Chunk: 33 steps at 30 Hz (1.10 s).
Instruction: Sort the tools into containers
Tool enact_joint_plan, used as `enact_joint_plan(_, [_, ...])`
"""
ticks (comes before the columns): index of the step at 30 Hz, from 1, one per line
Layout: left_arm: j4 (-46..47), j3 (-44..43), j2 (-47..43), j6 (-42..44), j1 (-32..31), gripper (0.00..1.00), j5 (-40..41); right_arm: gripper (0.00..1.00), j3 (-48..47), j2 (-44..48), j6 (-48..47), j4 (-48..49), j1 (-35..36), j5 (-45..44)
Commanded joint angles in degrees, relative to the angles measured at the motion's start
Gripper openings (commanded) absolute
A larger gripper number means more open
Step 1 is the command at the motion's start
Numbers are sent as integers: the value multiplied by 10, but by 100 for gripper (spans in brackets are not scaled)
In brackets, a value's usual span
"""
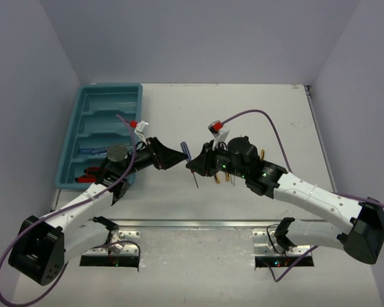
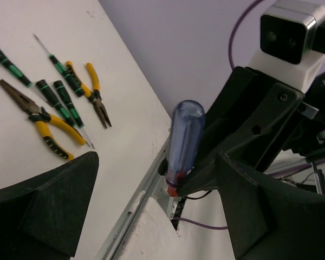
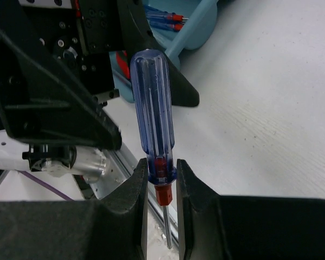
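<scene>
My right gripper (image 3: 161, 181) is shut on a blue-handled screwdriver (image 3: 154, 108) at its red collar and holds it roughly level in the air, shaft toward the table's near edge. In the top view this screwdriver (image 1: 186, 151) is above the table's middle, with the right gripper (image 1: 193, 165) on it. My left gripper (image 1: 178, 157) is open and faces it. In the left wrist view the handle (image 2: 184, 141) stands between the spread fingers (image 2: 49, 211), apart from both. The teal tray (image 1: 77, 121) lies at the far left with blue screwdrivers (image 1: 89, 151) and red-handled tools (image 1: 89, 173) in it.
Yellow-handled pliers (image 2: 49, 127), a second pair (image 2: 93, 93) and several green-and-black screwdrivers (image 2: 59, 97) lie on the table, mostly under the right arm in the top view. A metal rail (image 1: 198, 224) runs along the near edge.
</scene>
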<state>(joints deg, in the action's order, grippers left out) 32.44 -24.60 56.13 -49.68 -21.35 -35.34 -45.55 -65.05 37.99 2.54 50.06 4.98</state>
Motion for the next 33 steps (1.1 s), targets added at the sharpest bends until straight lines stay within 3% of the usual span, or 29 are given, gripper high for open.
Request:
enact_joint_plan(1, [127,-7,22,-17,-43,83,-11,0,-6,5,6,56,0,17])
enact_joint_plan(6, [128,-20,37,-13,-64,50,14,0,-15,-1,10,52,0,33])
enact_joint_plan(8, [121,-27,41,-9,-67,25,20,0,-15,-1,10,52,0,35])
enact_joint_plan(11, [96,-35,40,0,-69,4,42,0,-16,-3,9,49,0,32])
enact_joint_plan(14, [80,-39,30,8,-69,0,58,0,-15,-6,6,41,-1,26])
enact_joint_plan(22, [58,-62,28,26,-69,1,69,0,-18,-6,3,41,-1,48])
enact_joint_plan(23, [52,-67,28,29,-69,8,73,0,-18,-6,2,41,-1,50])
enact_joint_plan(26, [39,-72,28,33,-69,47,82,0,-16,-3,2,41,-1,52])
enact_joint_plan(27, [42,-72,28,33,-69,48,83,0,-16,-1,2,41,-1,54])
enact_joint_plan(32, [52,-77,33,27,-70,36,82,0,-21,-3,3,43,-1,72])
enact_joint_plan(33, [57,-79,36,26,-70,16,75,0,-21,-3,5,43,-1,74])
